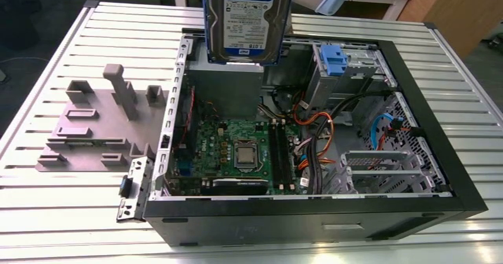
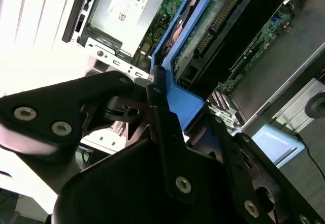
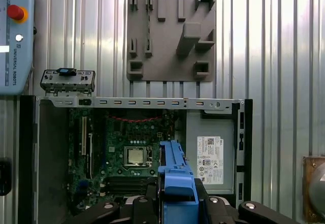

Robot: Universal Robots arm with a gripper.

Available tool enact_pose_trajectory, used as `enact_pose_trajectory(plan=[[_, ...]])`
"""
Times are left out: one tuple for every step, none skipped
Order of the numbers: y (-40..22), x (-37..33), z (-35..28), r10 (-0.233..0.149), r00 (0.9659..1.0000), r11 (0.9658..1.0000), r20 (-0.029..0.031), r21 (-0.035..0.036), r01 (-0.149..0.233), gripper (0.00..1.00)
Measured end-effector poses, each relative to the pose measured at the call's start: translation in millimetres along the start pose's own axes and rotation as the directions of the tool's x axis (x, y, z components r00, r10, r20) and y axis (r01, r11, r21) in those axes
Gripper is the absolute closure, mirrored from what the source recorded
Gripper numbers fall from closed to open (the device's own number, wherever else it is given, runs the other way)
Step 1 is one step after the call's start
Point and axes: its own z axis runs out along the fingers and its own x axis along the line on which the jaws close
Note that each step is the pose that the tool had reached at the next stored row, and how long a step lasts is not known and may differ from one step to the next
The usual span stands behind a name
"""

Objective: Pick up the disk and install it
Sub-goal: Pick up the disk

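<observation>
Pincer: we see the pincer (image 2: 185, 115) clamped on the blue side rail of the disk (image 1: 247, 19), one black finger (image 2: 160, 117) on each side of the rail, as both wrist views show.
Disk position: it is held on edge with its label towards the exterior view, above the open computer case (image 1: 314, 220) and over the grey metal box (image 1: 228, 84) at the case's far side. It appears to hang apart from that box.
Done: we judge the pick-up complete, since the disk rests on nothing but the pincer.
Left: the disk is not yet seated in any bay, so we judge the installation not yet done.
Drive bay: a bare blue clip (image 1: 334, 60) sits in the bay region towards the exterior view's right, well apart from the disk.
Inside the case: the motherboard (image 1: 235, 146) with its processor (image 1: 246, 155) lies exposed below.
Outside the case: a grey holder plate (image 1: 94, 128) lies on the slatted table (image 1: 47, 217), beside the case.
Count: we count one pincer, one disk, one case, one grey metal box, one bare blue clip, one motherboard and one holder plate.
</observation>
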Motion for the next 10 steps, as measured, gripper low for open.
enact_pose_trajectory(plan=[[-0.4, 0.1, 0.0, 0.0, 1.0, 1.0, 0.0, 0.0, 0.0, 0.64], [-1.3, 0.0, 0.0, 0.0, 1.0, 1.0, 0.0, -0.0001, 0.0, 0.64], [-2.6, 0.0, 0.0, 0.0, 1.0, 1.0, 0.0001, 0.0, 0.0, 0.64], [-4.6, 0.0, 0.0, 0.0, 1.0, 1.0, 0.0001, 0.0, 0.0, 0.64], [-6.7, -0.1, 0.0, 0.0, 1.0, 1.0, 0.0, 0.0, 0.0, 0.64], [-9.0, -0.1, 0.0, 0.0, 1.0, 1.0, 0.0, 0.0, 0.0, 0.64], [-11.3, -0.1, 0.0, 0.0, 1.0, 1.0, 0.0001, 0.0, 0.0, 0.64], [-13.5, -0.1, 0.0, 0.0, 1.0, 1.0, 0.0001, 0.0, 0.0, 0.64], [-15.7, -0.1, -0.1, 0.0, 1.0, 1.0, 0.0, -0.0001, 0.0, 0.64], [-17.6, -0.1, -0.1, 0.0, 1.0, 1.0, 0.0, 0.0, 0.0, 0.64]])
